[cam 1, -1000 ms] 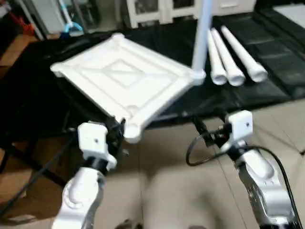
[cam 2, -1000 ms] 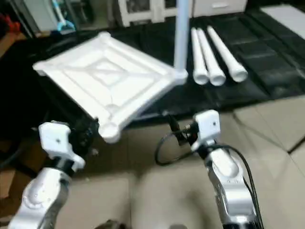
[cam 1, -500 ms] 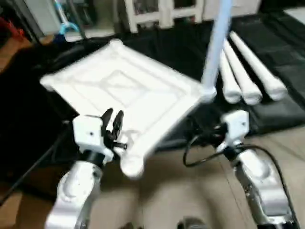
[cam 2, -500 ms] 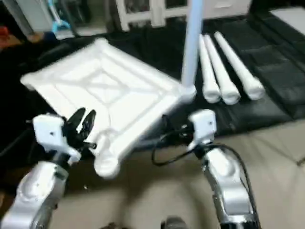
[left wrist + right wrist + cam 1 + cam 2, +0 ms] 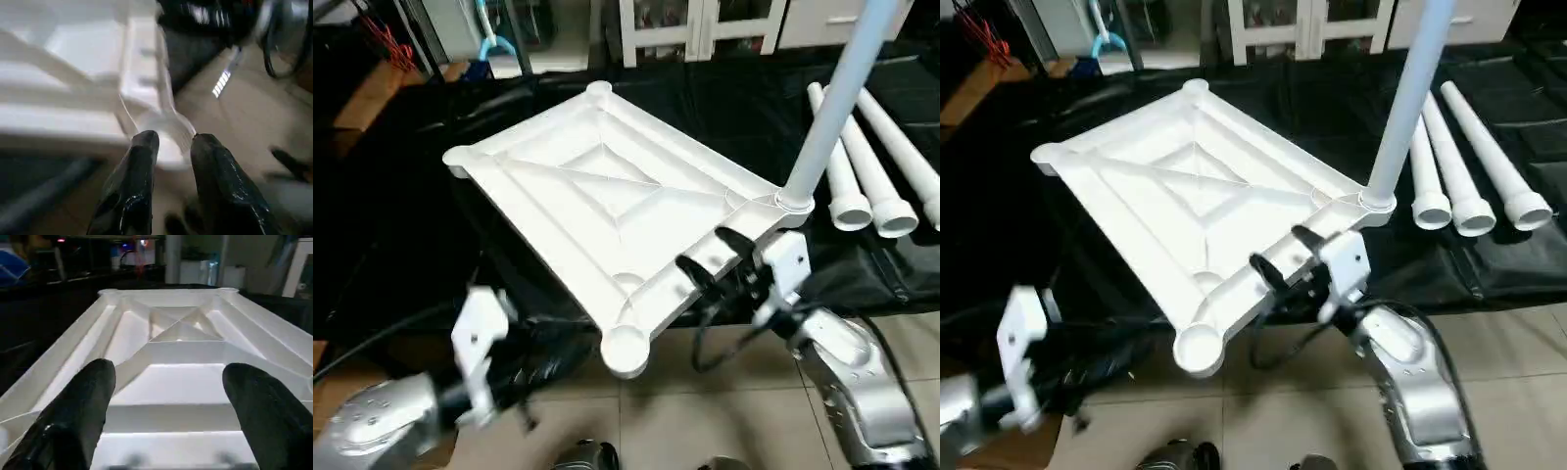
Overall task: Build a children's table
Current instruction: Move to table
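Tabletop [image 5: 607, 211] lies underside up, X-ribs showing, on the black-covered counter [image 5: 401, 245], its near corner socket [image 5: 626, 350] hanging out over the tiled floor [image 5: 705, 411].

Left end effector [image 5: 171, 147] has turned, still beside the near corner where it sat half a second ago. It is now to the robot's left of that empty socket, over the floor. Fingers narrowly parted, nothing between them; the left wrist view shows the socket just beyond the tips.

Right end effector [image 5: 710, 257] has moved in. A second ago it hung short of the near-right edge; now its spread fingers reach over that edge, ribbed underside just ahead of them in the right wrist view. Contact not clear, nothing pinched.

Beyond the right end effector, one leg [image 5: 832, 108] stands in the right corner socket, leaning slightly. Further right and past it, three loose legs [image 5: 871, 186] lie side by side on the counter, well apart from both end effectors.

Judgement: one leg of four fitted. The left looks to have only turned while the right comes in to steady or shift the tabletop. Fetching the next leg looks likely, with the near socket closest to hand.
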{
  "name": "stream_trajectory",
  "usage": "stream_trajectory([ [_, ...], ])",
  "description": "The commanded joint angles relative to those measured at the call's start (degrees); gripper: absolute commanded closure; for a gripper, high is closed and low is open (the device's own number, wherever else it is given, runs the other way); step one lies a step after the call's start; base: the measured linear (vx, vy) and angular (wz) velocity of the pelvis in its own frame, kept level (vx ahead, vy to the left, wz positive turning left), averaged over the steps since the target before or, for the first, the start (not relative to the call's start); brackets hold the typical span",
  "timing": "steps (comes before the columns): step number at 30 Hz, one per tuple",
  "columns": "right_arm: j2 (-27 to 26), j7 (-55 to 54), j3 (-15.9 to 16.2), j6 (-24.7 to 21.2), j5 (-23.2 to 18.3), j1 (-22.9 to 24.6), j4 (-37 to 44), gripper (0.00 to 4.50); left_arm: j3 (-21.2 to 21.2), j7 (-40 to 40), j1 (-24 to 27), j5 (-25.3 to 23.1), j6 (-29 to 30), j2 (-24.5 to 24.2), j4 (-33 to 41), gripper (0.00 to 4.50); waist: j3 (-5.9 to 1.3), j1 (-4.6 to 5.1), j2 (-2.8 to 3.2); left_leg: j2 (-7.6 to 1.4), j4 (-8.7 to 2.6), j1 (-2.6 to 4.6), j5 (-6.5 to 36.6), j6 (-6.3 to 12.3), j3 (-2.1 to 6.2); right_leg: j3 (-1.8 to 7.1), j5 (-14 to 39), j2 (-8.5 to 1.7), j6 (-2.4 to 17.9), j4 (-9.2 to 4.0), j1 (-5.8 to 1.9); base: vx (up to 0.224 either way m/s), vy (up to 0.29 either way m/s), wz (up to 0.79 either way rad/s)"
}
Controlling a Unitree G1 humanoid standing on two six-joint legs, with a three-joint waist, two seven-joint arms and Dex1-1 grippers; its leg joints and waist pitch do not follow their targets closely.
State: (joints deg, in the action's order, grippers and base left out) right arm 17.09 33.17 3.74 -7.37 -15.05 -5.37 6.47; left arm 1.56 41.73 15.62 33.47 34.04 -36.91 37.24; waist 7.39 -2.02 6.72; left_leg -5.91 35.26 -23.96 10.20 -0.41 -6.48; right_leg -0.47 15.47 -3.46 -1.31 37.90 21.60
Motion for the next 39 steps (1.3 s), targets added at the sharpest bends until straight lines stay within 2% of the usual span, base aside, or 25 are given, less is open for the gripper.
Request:
stream_trajectory([
  [1,0.61,1.07,-0.34,-0.71,-0.96,0.09,1.21,0.64,-1.38,2.07,0.61,0.70,2.54,-2.75,0.97,3.10,-1.97,0.35,-0.21,-5.29,-6.30,2.57,36.60,-5.95,2.96,2.59,29.70,-4.83,8.08,-6.78,0.35,-0.082,0.039,-0.06],
  [3,1.25,1.59,-0.33,-0.84,-1.26,0.31,1.39,0.64,-4.67,3.13,1.07,-1.08,3.51,-4.54,1.15,3.10,-2.19,0.34,-0.14,-5.30,-6.57,2.32,36.35,-6.03,3.15,2.59,27.47,-4.79,7.40,-6.63,0.17,-0.034,0.019,-0.04],
  [4,1.68,2.10,-0.12,-0.97,-1.36,0.56,1.55,0.64,-7.48,3.27,0.98,-3.44,3.52,-4.72,0.57,3.10,-2.54,0.62,-0.07,-5.49,-7.20,1.93,34.41,-5.85,3.13,2.22,21.44,-4.51,7.08,-6.44,-0.46,0.000,0.000,0.00],
  [5,1.76,2.22,-0.06,-0.97,-1.35,0.62,1.58,0.64,-8.12,3.14,0.88,-4.04,3.25,-4.42,0.17,3.10,-2.74,0.63,-0.16,-5.52,-7.20,1.90,32.83,-5.51,2.98,2.22,18.65,-4.47,7.34,-6.27,-0.52,0.000,0.000,0.00],
  [6,2.18,3.15,0.16,-1.11,-1.51,0.93,1.83,0.64,-12.01,2.19,0.03,-7.73,1.37,-2.89,-2.43,3.10,-2.90,0.76,-0.32,-5.62,-7.15,1.85,29.88,-4.55,2.52,2.29,14.68,-4.58,8.02,-6.40,-0.57,0.000,0.000,0.00],
  [8,2.42,3.83,0.16,-1.21,-1.85,1.07,2.08,0.64,-13.82,2.16,-0.46,-8.85,0.48,-2.19,-3.75,3.10,-2.80,0.66,-0.51,-5.56,-6.92,1.99,28.90,-3.29,1.91,2.42,17.03,-5.00,8.14,-7.00,-0.42,0.000,0.000,0.00],
  [10,3.27,5.81,0.01,-1.49,-3.01,1.25,2.80,0.64,-16.78,1.82,-2.29,-10.70,-1.20,0.11,-7.00,3.10,-2.83,0.66,-1.04,-5.57,-6.70,1.97,27.92,-2.34,1.52,2.38,21.80,-5.48,8.11,-7.45,-0.49,0.000,0.000,0.00],
  [12,3.95,7.17,-0.35,-1.80,-4.20,1.24,3.26,0.64,-18.09,0.65,-4.32,-12.14,-3.06,2.68,-10.11,3.10,-3.01,0.52,-0.93,-5.71,-6.54,2.14,26.88,-1.87,1.31,2.41,22.11,-5.53,8.23,-7.57,-0.18,0.000,0.000,0.00],
  [14,5.73,9.78,-0.39,-2.85,-6.16,1.57,4.08,0.64,-18.91,-0.93,-6.57,-13.16,-5.04,5.15,-13.34,3.10,-3.12,0.47,-1.00,-5.80,-6.62,2.08,26.58,-1.82,1.23,2.26,21.18,-5.38,8.52,-7.53,-0.24,0.000,0.000,0.00],
  [16,7.60,12.51,-0.20,-5.68,-8.26,2.28,5.13,0.64,-19.06,-3.19,-8.44,-15.23,-7.27,7.91,-16.80,3.10,-3.06,0.47,-1.19,-5.81,-6.52,2.36,26.95,-1.44,1.05,2.18,20.65,-5.18,8.65,-7.70,-0.23,0.000,0.000,0.00],
  [18,13.06,19.49,1.81,-10.19,-10.22,4.70,7.69,0.64,-19.12,-4.68,-10.28,-17.29,-9.75,9.77,-20.41,3.10,-3.22,0.15,-1.33,-5.90,-6.32,2.54,26.34,-0.92,0.82,2.42,20.50,-5.44,8.58,-7.96,-0.25,0.000,0.000,0.00],
  [20,14.82,21.16,2.32,-10.26,-9.59,5.54,7.87,0.64,-19.03,-5.77,-11.02,-18.41,-10.68,10.20,-21.67,3.10,-3.14,0.31,-1.52,-5.90,-6.44,1.91,26.22,-0.47,0.95,2.17,20.96,-5.59,8.64,-7.83,-0.70,0.000,0.000,0.00],
  [23,18.05,23.65,1.88,-10.31,-9.27,7.10,7.55,0.64,-18.92,-7.42,-12.77,-20.48,-12.65,11.23,-24.99,3.10,-3.16,0.30,-1.86,-5.86,-6.33,1.93,26.32,0.09,0.91,2.01,23.04,-5.82,8.35,-8.13,-0.57,0.000,0.000,0.00],
  [24,18.76,23.88,0.94,-10.49,-9.92,7.11,7.28,0.64,-19.69,-6.89,-13.15,-21.25,-13.18,11.16,-26.12,3.10,-3.16,0.23,-1.66,-5.89,-6.11,2.29,26.66,0.04,0.94,2.00,24.78,-6.13,8.35,-8.40,-0.22,0.000,0.000,0.00],
  [25,18.99,23.75,0.58,-10.37,-9.93,7.04,7.11,0.64,-20.12,-6.59,-13.22,-21.55,-13.37,11.18,-26.55,3.10,-2.94,0.47,-1.71,-5.90,-6.36,1.92,27.65,-0.21,1.25,1.74,25.96,-6.11,8.07,-8.32,-0.47,0.000,0.000,0.00],
  [26,19.12,23.59,0.32,-10.26,-9.92,6.97,6.96,0.64,-20.52,-6.17,-13.21,-21.65,-13.49,11.25,-26.86,3.10,-2.95,0.53,-1.54,-5.91,-6.53,1.85,28.28,-0.54,1.32,1.58,26.27,-6.00,7.84,-8.26,-0.52,0.000,0.000,0.00],
  [29,19.34,23.67,0.14,-10.54,-10.20,6.88,6.97,0.64,-21.37,-5.26,-13.12,-21.81,-13.83,11.52,-27.20,3.10,-2.87,0.70,-1.35,-5.97,-7.08,2.27,33.01,-2.37,1.56,1.29,26.23,-5.78,7.18,-8.33,-0.21,0.000,0.000,0.00],
  [32,19.26,23.58,0.07,-10.42,-10.00,6.69,6.77,0.64,-21.83,-6.21,-14.30,-23.35,-16.01,13.03,-29.72,3.10,-2.54,0.68,-1.39,-5.95,-7.24,2.99,37.97,-4.05,1.59,1.22,28.18,-5.74,6.28,-8.90,0.55,0.000,0.000,0.00],
  [33,19.12,23.51,0.09,-10.22,-9.86,6.65,6.61,0.64,-21.62,-6.98,-15.12,-23.71,-16.75,13.79,-30.77,3.10,-2.21,0.81,-1.33,-5.78,-7.29,3.48,41.06,-4.96,1.60,0.78,30.26,-5.49,5.31,-9.32,0.83,-0.065,0.031,-0.08],
  [34,19.11,23.51,0.09,-10.21,-9.85,6.65,6.59,0.64,-21.60,-7.04,-15.17,-23.74,-16.81,13.85,-30.85,3.10,-1.76,1.08,-1.22,-5.66,-8.04,3.59,45.34,-5.89,1.62,-0.29,32.44,-4.68,3.96,-9.37,0.63,-0.065,0.031,-0.08],
  [35,19.11,23.51,0.09,-10.21,-9.85,6.65,6.59,0.64,-21.60,-7.04,-15.17,-23.74,-16.81,13.85,-30.85,3.10,-1.76,1.08,-1.22,-5.66,-8.04,3.59,45.34,-5.89,1.62,-0.29,32.44,-4.68,3.96,-9.37,0.63,-0.063,0.031,-0.12],
  [36,18.88,23.47,0.28,-9.92,-9.67,6.47,6.18,0.64,-20.88,-7.84,-17.39,-23.49,-17.94,15.79,-32.75,3.10,-1.52,0.86,-0.68,-6.30,-12.02,1.74,52.11,-7.24,0.60,-2.29,28.40,-2.12,3.47,-6.16,-1.36,-0.099,0.018,-0.02],
  [37,18.81,23.47,0.36,-9.82,-9.64,6.43,6.05,0.64,-20.57,-7.98,-18.26,-23.20,-18.29,16.62,-33.37,3.10,-2.52,-2.21,0.38,-6.69,-16.21,-1.53,53.31,-8.22,-2.22,-2.94,16.30,-0.60,5.26,3.19,-4.86,-0.099,0.018,-0.02],
  [38,18.80,23.55,0.47,-9.76,-9.63,6.35,5.89,0.64,-20.44,-7.58,-19.43,-22.63,-18.57,17.53,-34.07,3.10,-2.78,-3.32,-1.12,-6.51,-16.94,-2.14,49.38,-7.55,-3.95,-1.97,14.71,-0.28,4.76,4.19,-5.17,-0.133,-0.043,0.22],
  [39,18.78,23.62,0.55,-9.74,-9.64,6.19,5.70,0.64,-20.30,-7.14,-21.53,-21.92,-18.82,18.93,-35.33,3.10,-3.68,-2.37,-5.24,-3.83,-5.89,5.72,27.75,-6.60,-4.47,2.67,37.75,-4.66,2.04,-5.50,2.08,-0.059,-0.046,0.17],
])
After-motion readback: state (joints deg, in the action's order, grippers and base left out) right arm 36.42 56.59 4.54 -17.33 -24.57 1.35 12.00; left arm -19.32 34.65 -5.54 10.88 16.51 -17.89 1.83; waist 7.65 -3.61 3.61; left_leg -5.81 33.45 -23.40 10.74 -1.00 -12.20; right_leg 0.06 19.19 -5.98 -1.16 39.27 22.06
